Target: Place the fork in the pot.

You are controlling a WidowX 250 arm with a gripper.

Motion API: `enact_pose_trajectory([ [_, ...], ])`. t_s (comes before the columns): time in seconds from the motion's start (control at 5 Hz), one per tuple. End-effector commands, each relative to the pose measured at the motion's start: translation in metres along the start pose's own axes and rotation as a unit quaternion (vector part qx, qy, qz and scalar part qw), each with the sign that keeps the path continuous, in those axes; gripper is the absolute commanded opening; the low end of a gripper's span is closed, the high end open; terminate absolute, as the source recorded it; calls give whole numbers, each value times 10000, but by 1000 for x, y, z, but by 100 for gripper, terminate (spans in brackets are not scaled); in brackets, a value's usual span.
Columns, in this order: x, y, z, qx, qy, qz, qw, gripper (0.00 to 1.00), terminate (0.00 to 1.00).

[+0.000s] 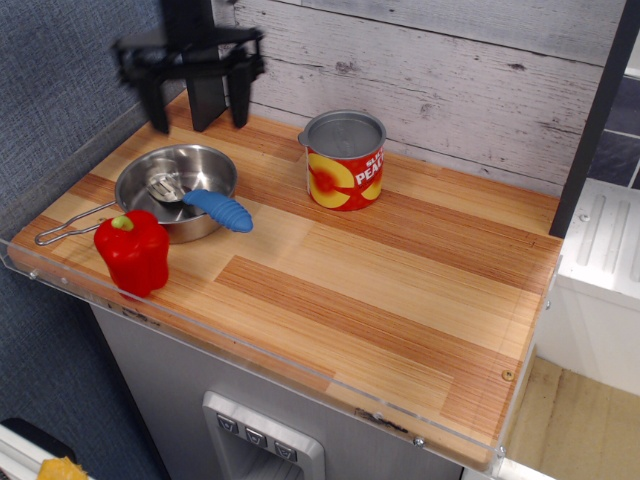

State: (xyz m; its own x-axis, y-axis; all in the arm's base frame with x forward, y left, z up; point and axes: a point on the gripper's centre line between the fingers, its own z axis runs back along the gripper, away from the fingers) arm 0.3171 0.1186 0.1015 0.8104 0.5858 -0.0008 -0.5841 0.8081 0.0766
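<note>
The pot (205, 165) is a shallow shiny steel pan at the left of the wooden counter, with its wire loop handle (70, 226) pointing left. The fork (215, 208) lies with its silver tines inside the pot and its ribbed blue handle resting over the front right rim. My gripper (197, 112) is open and empty, raised well above the pot near the back wall, with its black fingers (240, 100) spread wide.
A red bell pepper (132, 250) stands just in front of the pot. A red-and-yellow peaches can (343, 160) stands to the pot's right. A plank wall runs behind the counter. The counter's front edge (260, 360) has a clear lip.
</note>
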Motion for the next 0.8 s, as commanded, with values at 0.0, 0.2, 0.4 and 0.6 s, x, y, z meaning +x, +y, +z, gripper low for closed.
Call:
enact_pose_trajectory([
  [0.0, 24, -7, 44, 11, -1004, -1191, 9878, 100, 0],
  [0.2, 34, -6, 56, 403, -1164, -1621, 9791, 100, 0],
  [0.4, 34, -6, 56, 403, -1164, -1621, 9791, 100, 0],
  [0.6, 34, -6, 56, 403, -1164, -1621, 9791, 100, 100],
])
